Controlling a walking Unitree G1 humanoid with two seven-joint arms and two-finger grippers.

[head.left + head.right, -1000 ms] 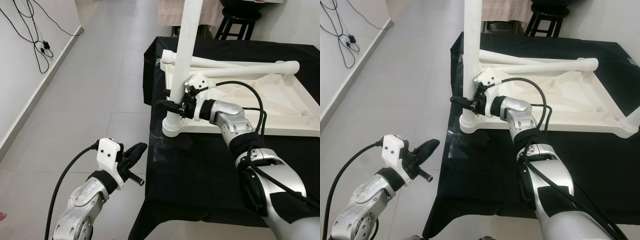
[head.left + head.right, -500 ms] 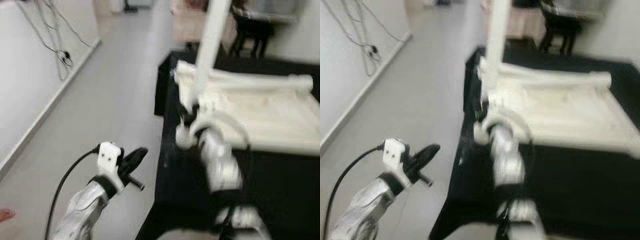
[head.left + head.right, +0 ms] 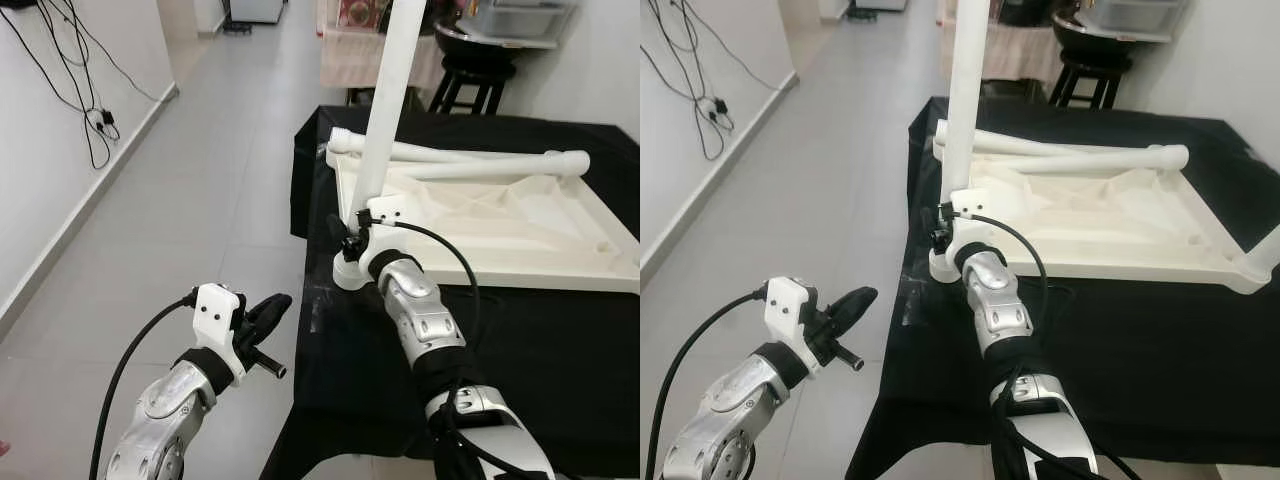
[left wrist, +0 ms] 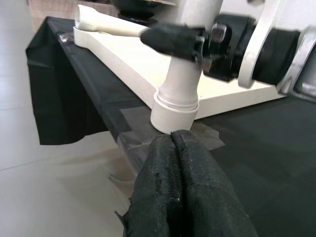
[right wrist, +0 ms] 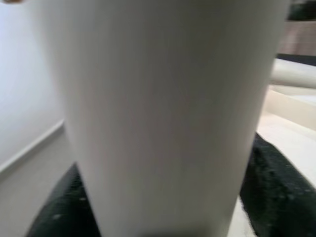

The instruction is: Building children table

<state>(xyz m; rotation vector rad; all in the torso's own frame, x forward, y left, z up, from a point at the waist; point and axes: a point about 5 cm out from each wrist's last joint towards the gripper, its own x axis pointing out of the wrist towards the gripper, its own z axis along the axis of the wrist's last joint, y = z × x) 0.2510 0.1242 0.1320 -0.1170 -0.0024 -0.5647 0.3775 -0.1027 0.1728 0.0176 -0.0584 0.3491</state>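
Note:
A white children's table top (image 3: 500, 270) lies upside down on a table draped in black cloth (image 3: 560, 350). A white table leg (image 3: 385, 110) stands upright in the socket at its near left corner. My right gripper (image 3: 349, 236) is shut on this leg low down, just above the socket (image 4: 175, 106). In the right wrist view its black fingers (image 5: 276, 182) sit on either side of the leg (image 5: 163, 98). My left gripper (image 3: 268, 312) is shut on nothing and hangs over the floor, left of the table's corner. Two more white legs (image 3: 480, 166) lie across the top's far side.
Grey tiled floor (image 3: 200, 200) stretches to the left, with a white wall and hanging cables (image 3: 95, 120). A black stool (image 3: 470, 85) and a cloth-covered piece of furniture (image 3: 355, 55) stand behind the table. Clear tape (image 3: 318, 300) marks the cloth at the near left corner.
The head camera swung and blurred, then settled a little higher and farther back. My right forearm now lies closer in, with its gripper still on the leg. The left gripper has barely moved.

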